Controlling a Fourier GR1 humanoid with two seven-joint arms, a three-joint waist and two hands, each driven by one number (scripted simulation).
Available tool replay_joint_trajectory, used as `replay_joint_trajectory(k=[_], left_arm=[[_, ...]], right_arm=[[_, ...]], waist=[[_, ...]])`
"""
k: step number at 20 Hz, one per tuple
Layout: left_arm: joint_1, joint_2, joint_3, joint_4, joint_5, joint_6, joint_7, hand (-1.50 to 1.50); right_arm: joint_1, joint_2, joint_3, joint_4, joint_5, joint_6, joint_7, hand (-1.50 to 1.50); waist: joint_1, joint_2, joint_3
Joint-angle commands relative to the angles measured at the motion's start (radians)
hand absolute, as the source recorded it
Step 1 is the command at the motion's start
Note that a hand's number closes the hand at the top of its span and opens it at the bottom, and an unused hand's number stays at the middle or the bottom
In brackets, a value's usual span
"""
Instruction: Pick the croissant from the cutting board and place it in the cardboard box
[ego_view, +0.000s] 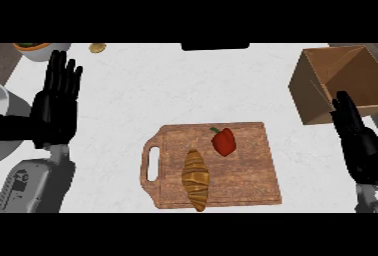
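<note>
- The counter (148, 85) is a white surface with faint grey marbling; it fills nearly the whole head view.
- A wooden cutting board (251, 165) lies toward the counter's near edge, a little right of its middle, with a slot handle cut through its left end.
- The croissant (196, 179) lies on the board's left half, long axis running from far to near, its near tip just over the board's near edge.
- A red pepper (224, 141) with a green stem rests on the board near its far edge, just beside the croissant's far tip, not touching it.
- The cardboard box (332, 80) stands at the counter's far right corner, open at the top, flaps spread, well apart from the board.
- At the far left corner a bowl (40, 49) with an orange rim shows partly; just right of it, at the far edge, sits a small tan round object (97, 48). A dark object (214, 46) is cut off at the middle of the far edge.
- The left hand (55, 100) is over the counter's left edge, fingers straight and spread, holding nothing.
- The right hand (358, 140) is over the right edge, overlapping the box's near side, fingers straight, holding nothing.
- No readable writing or labels show.
</note>
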Motion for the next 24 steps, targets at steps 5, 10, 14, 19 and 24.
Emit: replay_joint_trajectory(k=[5, 10, 14, 19, 24], left_arm=[[0.013, 0.198, -0.150, 0.019, -0.167, -0.198, 0.000, 0.00], [0.078, 0.225, -0.185, 0.056, -0.170, -0.314, -0.087, 0.00], [0.069, 0.220, -0.199, 0.005, -0.200, -0.302, -0.057, 0.00], [0.059, 0.203, -0.187, 0.062, -0.196, -0.331, -0.079, 0.00], [0.051, 0.216, -0.174, 0.052, -0.207, -0.331, -0.074, 0.00]], right_arm=[[-0.154, -0.061, 0.006, -0.324, 0.054, -0.008, 0.036, -1.50], [-0.054, -0.185, 0.101, -0.384, 0.278, 0.006, 0.094, -1.50], [-0.044, -0.218, 0.190, -0.438, 0.446, 0.026, 0.030, -1.50], [-0.069, -0.230, 0.320, -0.410, 0.643, 0.075, 0.030, -1.50], [-0.141, -0.330, 0.425, -0.529, 0.737, 0.277, 0.325, -1.50]], waist=[[0.028, -0.023, -0.008], [0.032, -0.010, -0.007], [0.038, -0.012, -0.006], [0.044, -0.007, -0.006], [0.042, -0.011, -0.009]])
